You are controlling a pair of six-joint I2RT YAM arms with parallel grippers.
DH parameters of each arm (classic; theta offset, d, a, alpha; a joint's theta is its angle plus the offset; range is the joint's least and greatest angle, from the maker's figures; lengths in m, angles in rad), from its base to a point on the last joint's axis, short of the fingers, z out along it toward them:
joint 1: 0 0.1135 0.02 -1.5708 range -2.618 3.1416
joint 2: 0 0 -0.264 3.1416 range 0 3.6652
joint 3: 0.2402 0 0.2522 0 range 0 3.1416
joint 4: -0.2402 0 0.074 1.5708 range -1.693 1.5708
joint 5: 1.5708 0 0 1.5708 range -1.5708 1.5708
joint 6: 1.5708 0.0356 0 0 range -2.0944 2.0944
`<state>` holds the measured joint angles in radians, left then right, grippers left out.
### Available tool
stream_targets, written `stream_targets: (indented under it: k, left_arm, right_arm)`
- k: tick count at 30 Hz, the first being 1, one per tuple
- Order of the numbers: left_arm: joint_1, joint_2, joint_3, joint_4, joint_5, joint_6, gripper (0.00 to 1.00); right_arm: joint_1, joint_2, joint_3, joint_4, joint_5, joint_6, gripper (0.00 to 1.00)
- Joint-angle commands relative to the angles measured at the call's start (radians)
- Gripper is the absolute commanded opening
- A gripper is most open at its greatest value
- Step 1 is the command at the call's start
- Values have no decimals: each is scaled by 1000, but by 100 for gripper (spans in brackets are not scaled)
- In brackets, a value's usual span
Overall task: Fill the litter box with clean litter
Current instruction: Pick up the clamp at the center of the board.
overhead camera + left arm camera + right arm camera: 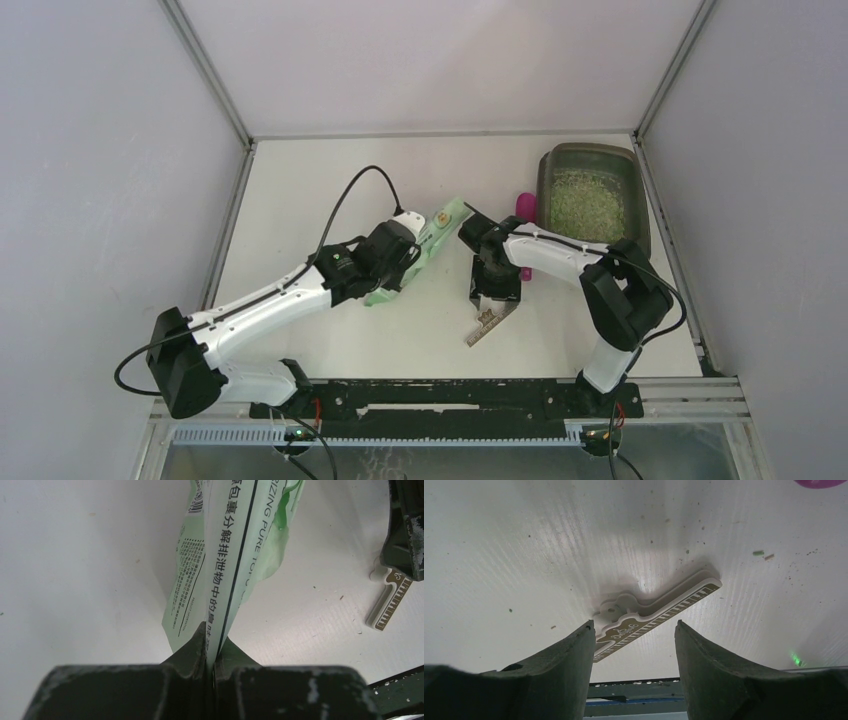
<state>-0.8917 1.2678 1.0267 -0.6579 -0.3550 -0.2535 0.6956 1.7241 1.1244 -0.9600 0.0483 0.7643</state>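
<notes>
Green bag [220,555] pinched tight in the left gripper [210,636], mid-frame; right gripper [634,626] spread apart over a white clip [664,607]

My left arm [270,300] stretches low from its base, slanting toward the green bag [440,225]. My left gripper [210,640] is clamped on the bag's near edge, its fingers pressed together with only the thin film between them. My right arm [560,255] rises from its base and folds at the elbow well to the right of the bag. It then runs leftward, so its wrist sits just beside the bag's far end. My right gripper [634,627] points downward to the right of the bag, jaws wide apart, holding nothing.
</notes>
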Motion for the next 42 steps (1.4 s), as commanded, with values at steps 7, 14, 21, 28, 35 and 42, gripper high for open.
stream_targets:
  k: [7,14,21,28,35,42]
  left_arm:
    - [13,-29,-25,54,-49,-2,6]
    - [14,-28,-22,49,-50,-2,5]
    - [12,-33,-27,49,-47,-5,5]
    - [13,-39,-47,52,-49,-10,5]
    - [12,-31,-57,60,-43,-38,5]
    - [-51,-8,-112,146,-52,-120,7]
  right_arm:
    - [8,10,-8,53,24,15,62]
    - [25,3,-43,60,29,24,63]
    - [38,-15,-78,77,25,34,26]
    - [42,-102,-97,56,44,36,0]
    - [42,-357,-137,79,48,20,0]
    - [-56,-624,-237,238,-107,-17,0]
